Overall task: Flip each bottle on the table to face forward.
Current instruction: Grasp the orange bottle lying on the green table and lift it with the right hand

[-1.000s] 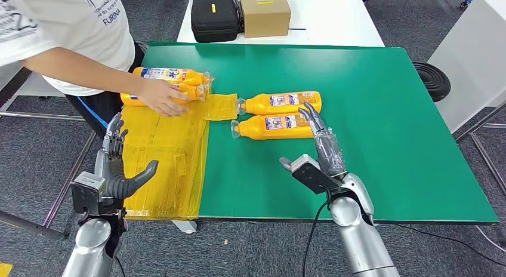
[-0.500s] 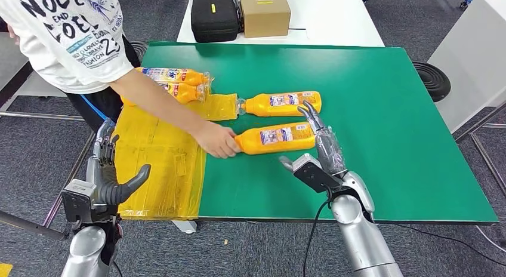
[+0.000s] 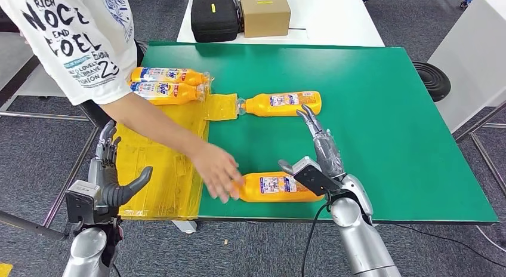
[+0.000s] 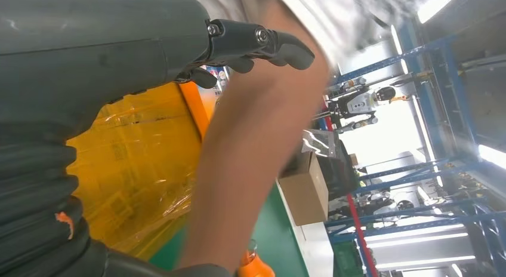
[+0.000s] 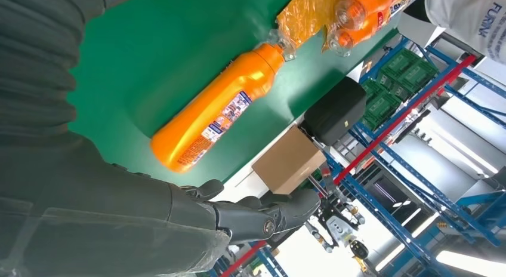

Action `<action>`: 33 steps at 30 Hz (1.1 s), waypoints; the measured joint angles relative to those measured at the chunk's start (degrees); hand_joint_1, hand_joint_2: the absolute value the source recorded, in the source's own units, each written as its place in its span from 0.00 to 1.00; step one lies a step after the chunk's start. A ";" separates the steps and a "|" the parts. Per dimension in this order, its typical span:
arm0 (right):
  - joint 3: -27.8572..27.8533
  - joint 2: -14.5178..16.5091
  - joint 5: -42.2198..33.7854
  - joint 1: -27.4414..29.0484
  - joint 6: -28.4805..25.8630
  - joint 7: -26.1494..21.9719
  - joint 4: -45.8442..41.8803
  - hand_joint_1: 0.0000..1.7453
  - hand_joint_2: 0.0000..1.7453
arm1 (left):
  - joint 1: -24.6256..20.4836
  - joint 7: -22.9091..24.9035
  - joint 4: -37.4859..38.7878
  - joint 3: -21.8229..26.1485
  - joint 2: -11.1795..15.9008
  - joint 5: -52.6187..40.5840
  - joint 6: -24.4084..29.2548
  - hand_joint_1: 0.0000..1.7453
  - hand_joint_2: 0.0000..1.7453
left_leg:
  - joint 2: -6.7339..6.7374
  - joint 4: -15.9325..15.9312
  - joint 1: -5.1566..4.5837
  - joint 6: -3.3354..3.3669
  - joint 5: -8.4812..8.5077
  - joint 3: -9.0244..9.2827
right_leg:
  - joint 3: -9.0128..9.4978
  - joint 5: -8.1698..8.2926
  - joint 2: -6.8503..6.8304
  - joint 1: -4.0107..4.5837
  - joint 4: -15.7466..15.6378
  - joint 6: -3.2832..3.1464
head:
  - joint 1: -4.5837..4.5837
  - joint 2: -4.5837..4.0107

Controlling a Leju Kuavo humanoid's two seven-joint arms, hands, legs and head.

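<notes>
Near-edge bottle [image 3: 280, 187] left of right hand [image 3: 319, 162]; 2nd bottle [image 3: 280, 102] behind; pair [image 3: 167, 85] far-left.

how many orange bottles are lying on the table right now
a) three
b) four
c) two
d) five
b) Two bottles lie side by side by the yellow plastic sheet, at and, one at mid-table, and one at the near edge by the right hand.

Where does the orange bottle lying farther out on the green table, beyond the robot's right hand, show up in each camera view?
Head view: orange bottle, centre, just past the right hand's fingertips.
Right wrist view: same bottle running diagonally through the middle.
Left wrist view: cannot tell.
Shared landmark: cardboard box.
</notes>
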 joint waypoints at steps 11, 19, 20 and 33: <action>0.01 -0.05 -0.22 0.36 0.19 -0.03 0.17 0.00 1.00 | 0.01 0.34 0.34 0.00 -0.18 -0.23 -0.53 0.00 1.00 | 0.00 0.00 0.00 0.00 0.00 0.00 | 0.00 0.00 0.00 0.00 0.00 0.00 | 0.00 0.00; 0.03 -0.09 0.04 0.32 1.33 0.20 0.20 0.00 1.00 | 0.00 0.54 0.88 0.00 -0.26 -0.22 -1.17 0.00 1.00 | 0.00 0.00 0.00 0.00 0.00 0.00 | 0.00 0.00 0.00 0.00 0.00 0.00 | 0.01 0.00; 0.04 -0.13 0.21 0.25 2.08 0.62 0.29 0.00 1.00 | 0.00 0.62 1.02 0.00 -0.26 -0.16 -1.23 0.00 1.00 | 0.00 0.00 0.00 0.00 0.00 -0.01 | 0.00 0.00 0.00 0.00 0.00 0.00 | 0.01 0.00; 3.38 -1.95 2.99 -9.67 11.90 6.22 16.12 0.00 1.00 | -0.41 2.41 3.04 -0.04 -0.42 1.38 -1.55 0.00 1.00 | -0.01 0.01 0.00 0.05 0.06 -0.01 | 0.02 0.03 -0.01 0.00 0.00 0.01 | -0.01 0.00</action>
